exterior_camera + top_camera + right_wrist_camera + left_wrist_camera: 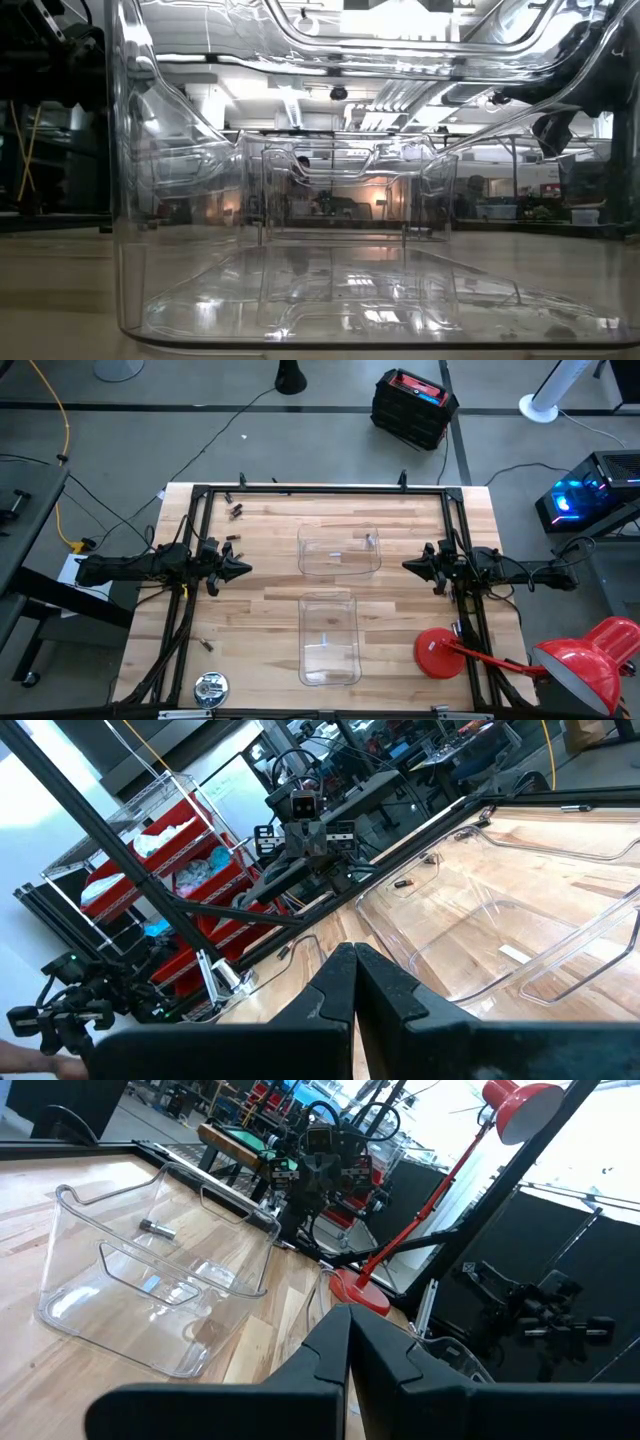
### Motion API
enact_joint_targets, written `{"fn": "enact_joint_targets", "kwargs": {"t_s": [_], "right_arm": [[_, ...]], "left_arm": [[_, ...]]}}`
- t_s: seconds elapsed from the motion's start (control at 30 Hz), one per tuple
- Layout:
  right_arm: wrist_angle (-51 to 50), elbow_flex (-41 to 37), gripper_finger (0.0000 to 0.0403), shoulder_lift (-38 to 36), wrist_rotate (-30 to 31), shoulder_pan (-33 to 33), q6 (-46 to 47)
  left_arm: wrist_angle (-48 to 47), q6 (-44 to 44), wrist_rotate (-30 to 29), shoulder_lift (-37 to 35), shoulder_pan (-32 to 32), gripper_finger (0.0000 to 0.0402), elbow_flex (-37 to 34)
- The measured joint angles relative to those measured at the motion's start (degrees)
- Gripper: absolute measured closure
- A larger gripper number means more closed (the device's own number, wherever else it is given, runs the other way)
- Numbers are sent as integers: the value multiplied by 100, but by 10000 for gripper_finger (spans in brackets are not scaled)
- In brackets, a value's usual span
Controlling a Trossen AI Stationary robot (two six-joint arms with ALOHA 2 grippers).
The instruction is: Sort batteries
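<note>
The batteries point(236, 510) lie loose on the bare desk point(260, 600) in its far-left corner, a small scatter of dark cells near the frame rail, with one or two more just beside the left arm and another stray near the near-left edge. Their long axes point various ways; each is too small to read more closely. They sit beyond the left end effector point(243, 569), toward the far side, so the left arm is plainly the nearer one. That end effector hovers at the left-middle of the desk, fingers pressed together, holding nothing. The right end effector point(408, 565) faces it from the right-middle, likewise closed and empty, well apart from the cells.

Between them stand two clear bins. The far bin point(340, 550) already holds one silvery cell point(157, 1231). The near bin point(329, 640) appears to hold one small item, too faint to name.
</note>
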Motion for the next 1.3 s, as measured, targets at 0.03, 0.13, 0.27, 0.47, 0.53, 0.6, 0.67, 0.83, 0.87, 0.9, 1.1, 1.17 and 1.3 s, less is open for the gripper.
{"fn": "enact_joint_targets", "kwargs": {"t_s": [0.03, 0.13, 0.27, 0.47, 0.53, 0.6, 0.67, 0.83, 0.87, 0.9, 1.1, 1.17, 1.3], "right_arm": [[0, 0, 402, 1, -1, 0, 0], [0, 0, 402, 1, -2, -1, 2], [0, 0, 402, -1, -2, 0, 2], [0, 0, 402, -1, -2, 1, 2], [0, -1, 402, -1, -1, -1, 2], [0, -2, 402, -1, -2, 1, 2], [0, -2, 402, -1, 0, 1, 2], [0, 0, 402, 0, 0, 0, 0], [0, -1, 402, 1, -2, 1, 2], [0, 0, 402, 0, -2, 1, 1], [0, 0, 402, 1, -2, -1, 2], [0, -1, 402, 1, -1, 0, 1], [0, 0, 402, 1, -2, -1, 2]], "left_arm": [[2, 0, 1, 0, 0, 401, -1], [2, 0, 0, 0, 0, 401, 0], [2, 0, 2, 0, 0, 401, 0], [2, 0, 2, 2, 0, 401, 0], [2, 0, 0, 2, 0, 401, 0], [2, 0, 0, 2, 0, 401, 0], [2, 0, 0, 0, 0, 401, 0], [367, -200, -237, 16, -2, 401, -4], [761, -525, -454, 31, 0, 401, -4], [1211, -828, -727, 35, 0, 401, -4], [3816, -288, -1481, 738, 15, 401, 201], [3639, -66, -1377, 1239, 15, 401, 563], [2873, 869, -1278, 2474, 20, 401, 1455]]}}
